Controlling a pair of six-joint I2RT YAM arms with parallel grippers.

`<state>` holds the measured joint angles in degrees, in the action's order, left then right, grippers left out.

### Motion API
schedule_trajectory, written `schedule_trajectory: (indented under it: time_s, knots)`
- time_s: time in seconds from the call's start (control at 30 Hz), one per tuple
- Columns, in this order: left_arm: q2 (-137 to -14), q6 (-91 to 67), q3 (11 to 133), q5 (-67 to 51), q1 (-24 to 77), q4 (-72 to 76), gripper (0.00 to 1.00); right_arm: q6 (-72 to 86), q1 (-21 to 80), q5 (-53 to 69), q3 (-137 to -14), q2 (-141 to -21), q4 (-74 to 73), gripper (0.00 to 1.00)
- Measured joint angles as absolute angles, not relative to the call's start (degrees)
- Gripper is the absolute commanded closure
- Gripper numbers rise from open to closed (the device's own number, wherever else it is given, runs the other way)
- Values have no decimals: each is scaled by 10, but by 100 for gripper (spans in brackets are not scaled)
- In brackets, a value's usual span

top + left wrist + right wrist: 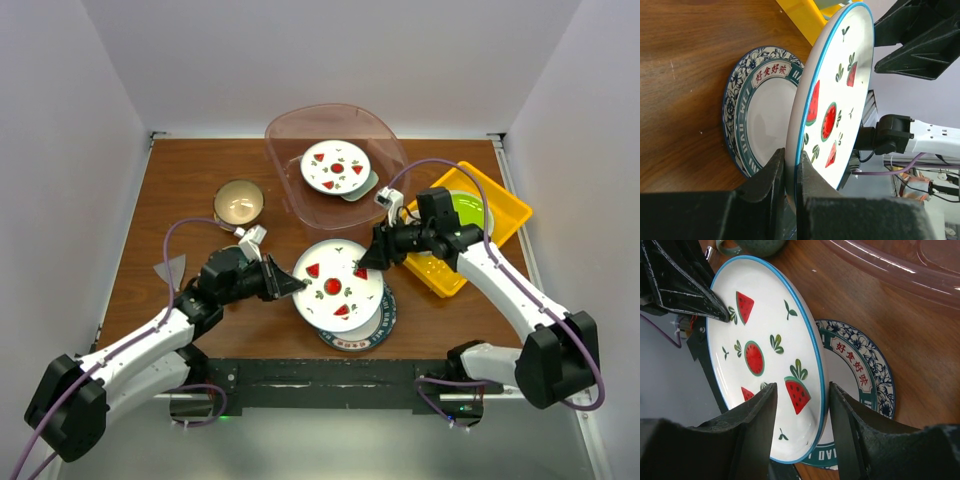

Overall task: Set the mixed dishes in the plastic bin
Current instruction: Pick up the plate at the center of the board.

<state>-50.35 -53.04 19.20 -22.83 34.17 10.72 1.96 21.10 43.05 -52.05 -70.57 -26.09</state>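
A white watermelon-print plate is held tilted above a blue floral plate lying on the table. My left gripper is shut on the plate's left rim, its fingers pinching the edge. My right gripper straddles the opposite rim, jaws apart with a gap beside the edge. The plastic bin stands behind, holding another watermelon plate on a pale mint tray. A tan bowl sits at the left. A teal mug shows at the top of the right wrist view.
A yellow perforated tray with a lime-green plate sits at the right, just behind my right arm. White walls close the table on three sides.
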Motion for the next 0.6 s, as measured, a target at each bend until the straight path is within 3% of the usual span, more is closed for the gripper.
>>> schedule_trajectory:
  time_s: [0.13, 0.3, 0.33, 0.6]
  knots:
    - [-507, -534, 198, -229, 342, 121, 100, 26, 213, 430, -520, -711, -261, 50]
    - [-509, -527, 209, -228, 341, 127, 100, 39, 213, 441, -521, -722, -260, 95]
    - [-510, -526, 209, -230, 339, 126, 100, 44, 209, 450, -521, -723, -262, 98]
    - [-513, -512, 215, -239, 328, 128, 100, 45, 190, 503, -547, -733, -291, 100]
